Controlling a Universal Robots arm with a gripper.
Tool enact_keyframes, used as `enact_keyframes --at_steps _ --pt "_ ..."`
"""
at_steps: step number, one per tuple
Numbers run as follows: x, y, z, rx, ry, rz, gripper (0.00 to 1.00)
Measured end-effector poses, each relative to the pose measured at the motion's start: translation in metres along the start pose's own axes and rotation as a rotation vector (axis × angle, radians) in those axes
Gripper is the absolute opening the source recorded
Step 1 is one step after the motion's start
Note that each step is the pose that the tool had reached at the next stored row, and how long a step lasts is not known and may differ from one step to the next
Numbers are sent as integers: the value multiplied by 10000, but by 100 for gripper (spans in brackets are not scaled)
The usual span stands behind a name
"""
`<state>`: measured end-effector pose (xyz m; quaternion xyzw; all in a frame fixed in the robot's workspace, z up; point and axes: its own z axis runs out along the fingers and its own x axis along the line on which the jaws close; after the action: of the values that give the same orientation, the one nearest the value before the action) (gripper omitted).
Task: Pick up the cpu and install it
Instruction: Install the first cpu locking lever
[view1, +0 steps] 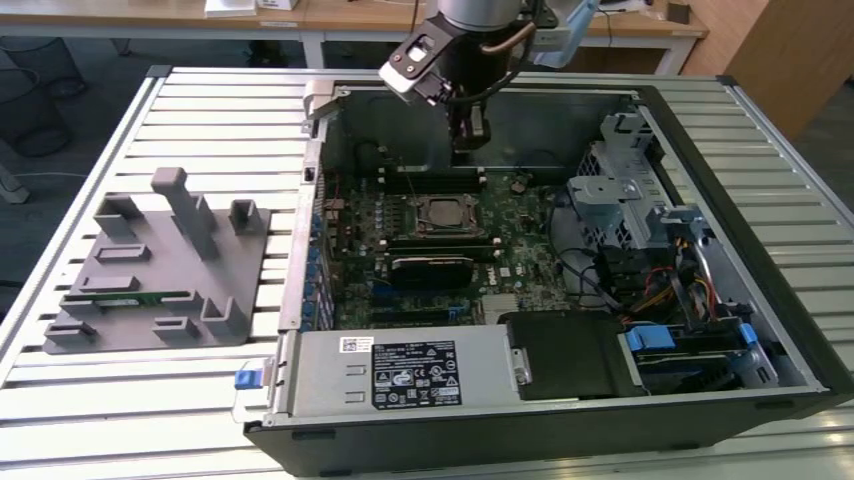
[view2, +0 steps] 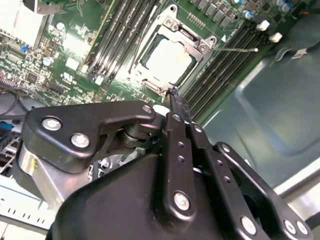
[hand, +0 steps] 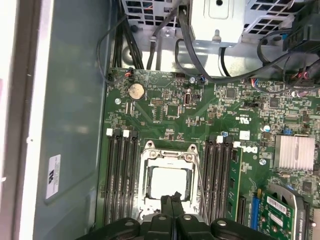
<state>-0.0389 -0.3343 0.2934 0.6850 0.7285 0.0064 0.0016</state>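
Looking at my feeds right now: the gripper (view1: 467, 143) hangs inside the open computer case (view1: 534, 425), low over the motherboard (view1: 521, 225). In the exterior view it's at roughly 12 o'clock from the cpu (view1: 441, 212), close to it but not touching as far as I can see.

In both wrist views the jaws are pressed together with nothing between them, and the fingertips (hand: 169, 200) end just short of the chip. The cpu (view2: 167, 60) is lying flat in the socket (view2: 186, 31), shiny top up, with the metal frame around it and black memory slots (hand: 120, 172) on either side.

The rest, from the exterior view:
- A grey fixture block (view1: 147, 270) sits on the slatted table (view1: 214, 120) at about 9 o'clock from the case, well apart from the arm.
- A green memory stick (view1: 127, 296) is lying in it.
- The power supply (view1: 400, 375) is at 6 o'clock from the socket.
- The drive cage (view1: 627, 190) is at about 3 o'clock.
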Motion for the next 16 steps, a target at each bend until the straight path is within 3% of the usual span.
enact_keyframes --at_steps 7,12,16 --pt "0 -4 -14 -2 29 -31 11" --pt "0 -7 -3 9 33 -822 11" --pt "0 -7 16 66 30 -1550 11"
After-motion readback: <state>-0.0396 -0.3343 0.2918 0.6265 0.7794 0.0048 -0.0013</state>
